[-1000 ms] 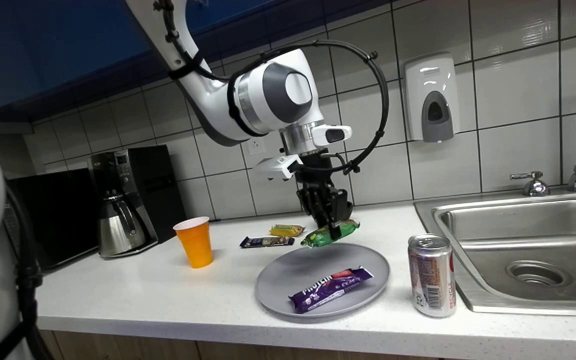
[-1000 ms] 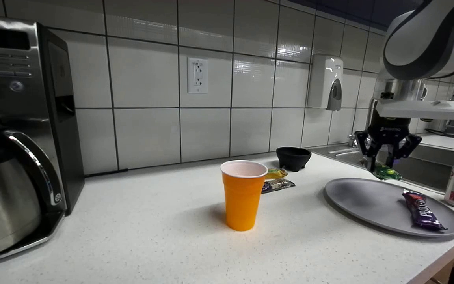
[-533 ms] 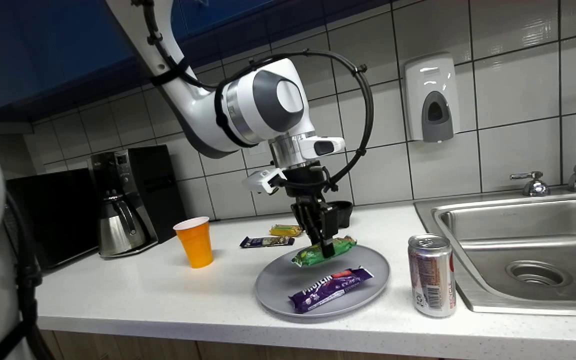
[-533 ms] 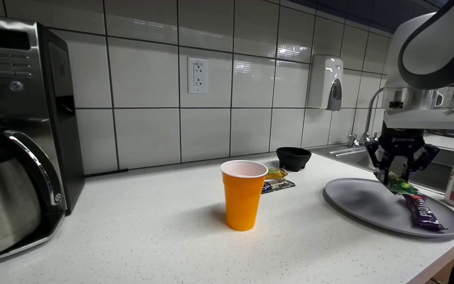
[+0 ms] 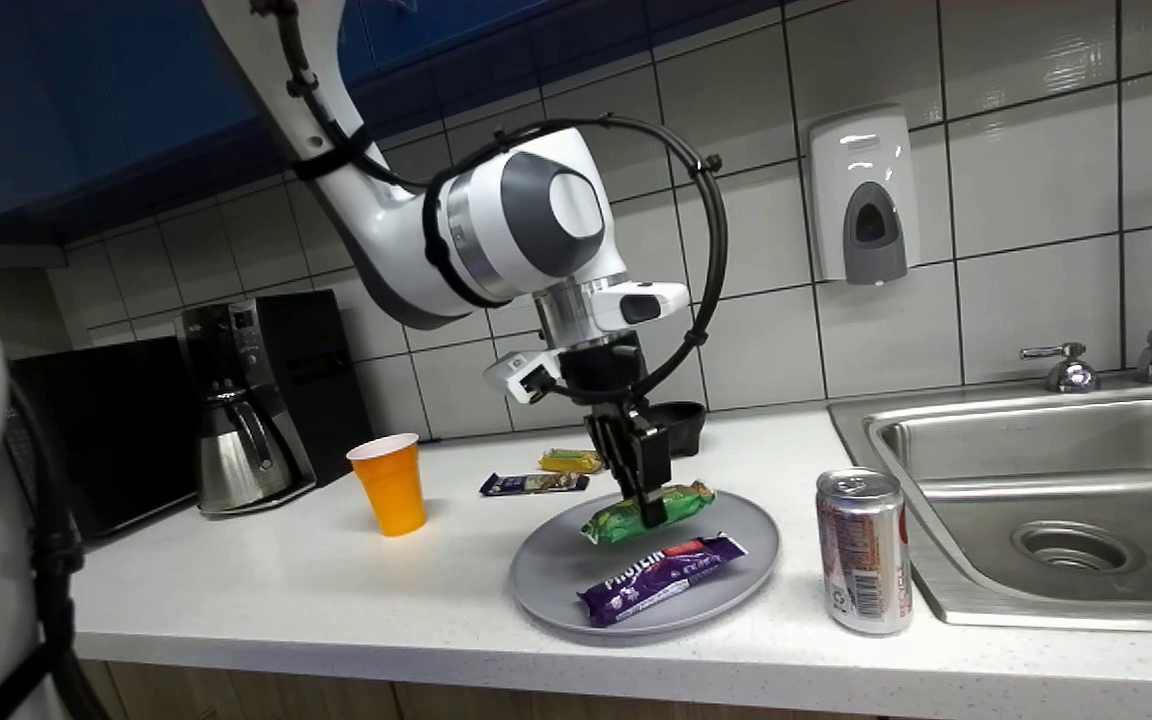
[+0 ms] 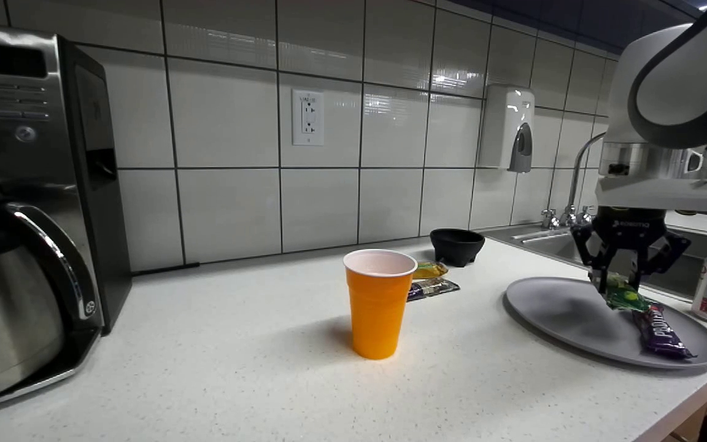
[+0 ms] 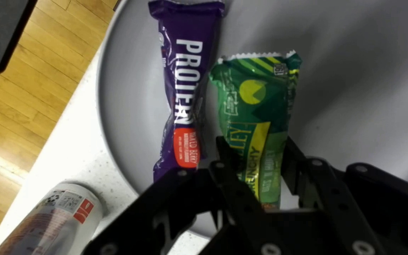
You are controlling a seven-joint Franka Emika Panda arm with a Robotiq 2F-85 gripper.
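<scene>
A white counter [image 5: 416, 600] spans the scene; the wrist view also takes in a wooden floor [image 7: 37, 78] beyond its edge. One robot arm [image 5: 546, 210] bends down over it. One steel sink [image 5: 1086, 615] adjoins, its drain [image 5: 1076, 547] visible in an exterior view. One coffee maker [image 5: 306, 350] shows in both exterior views, outside the wrist view. One grey plate [image 5: 551, 575] lies on the counter, in all three views. One soap dispenser [image 5: 861, 195] hangs on the tiled wall [image 6: 224, 116]; its marking is too small to read.

The single gripper [image 7: 255, 145], lettered ROBOTIQ in an exterior view, has its jaws partly apart and clamped on the green bar [image 7: 257, 95], which is over the plate.

One orange cup [image 6: 381, 313] stands upright. One drinks can [image 5: 863, 560] stands just beside the plate: an exterior view shows its barcode, the wrist view a red patch, and no brand is legible. One black bowl [image 5: 688, 428] is partly hidden by the gripper in an exterior view.

Wrapped bars number four. The purple bar [image 7: 186, 88], on the plate, reads PROTEIN and, in the wrist view, MIXED BERRY. The green bar reads LLEY, CRUNCHY, OATS 'N HONEY and 190, legible only in the wrist view. The dark bar [image 5: 533, 484] and yellow bar [image 5: 566, 461] lie on the counter, in both exterior views.
</scene>
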